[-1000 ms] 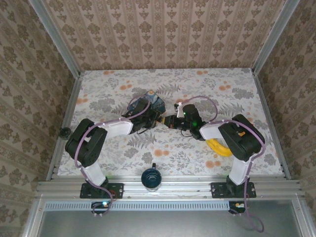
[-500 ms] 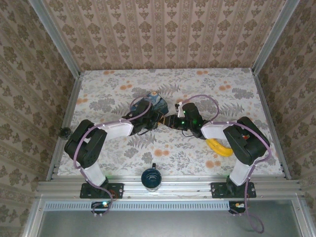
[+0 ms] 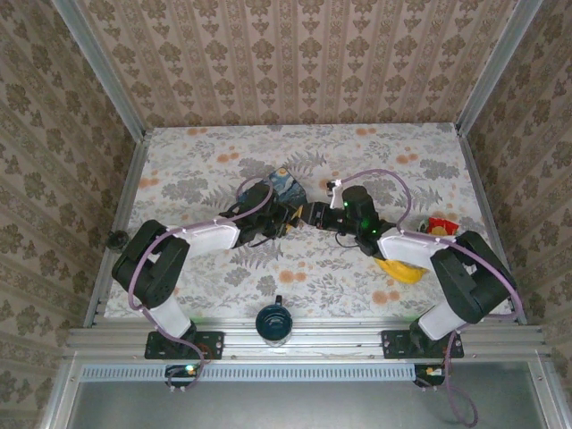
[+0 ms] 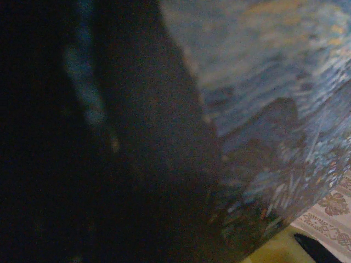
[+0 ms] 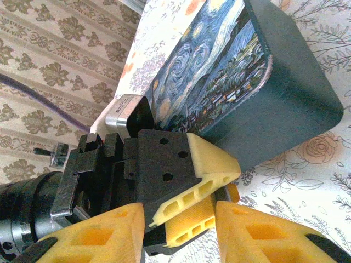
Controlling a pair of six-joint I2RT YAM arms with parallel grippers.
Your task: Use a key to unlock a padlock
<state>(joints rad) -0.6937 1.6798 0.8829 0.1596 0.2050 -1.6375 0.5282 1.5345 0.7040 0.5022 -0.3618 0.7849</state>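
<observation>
- Reaching inward from either side, the left gripper point(image 3: 284, 220) and the right gripper point(image 3: 309, 215) meet tip to tip near the middle of the flower-printed table top point(image 3: 214, 161). They sit just in front of the blue box printed with a swirling night-sky painting point(image 3: 288, 185).
- Seen from the right wrist, the right gripper's two orange-yellow ribbed fingers point(image 5: 96, 235) stand apart with the jaws parted. The left gripper's fingertips show in the gap between them.
- The left gripper's pale yellow fingers point(image 5: 211, 161) lie close together below its black body. Whether they pinch anything cannot be told.
- The left arm's small black squarish wrist camera, with a pale metal side, sits just above the left gripper's black body and against the edge of the painted lid.
- The box lies painted face up, its plain dark teal wall towards the table.
- The left wrist view is dark and blurred, with the painted box surface very close to the lens.
- A curved yellow object point(image 3: 399, 268) lies on the table beneath the right forearm, and a small red packet point(image 3: 440, 225) lies just beyond that arm's elbow.
- A dark blue mug point(image 3: 273, 322) stands at the near edge between the two arm bases.
</observation>
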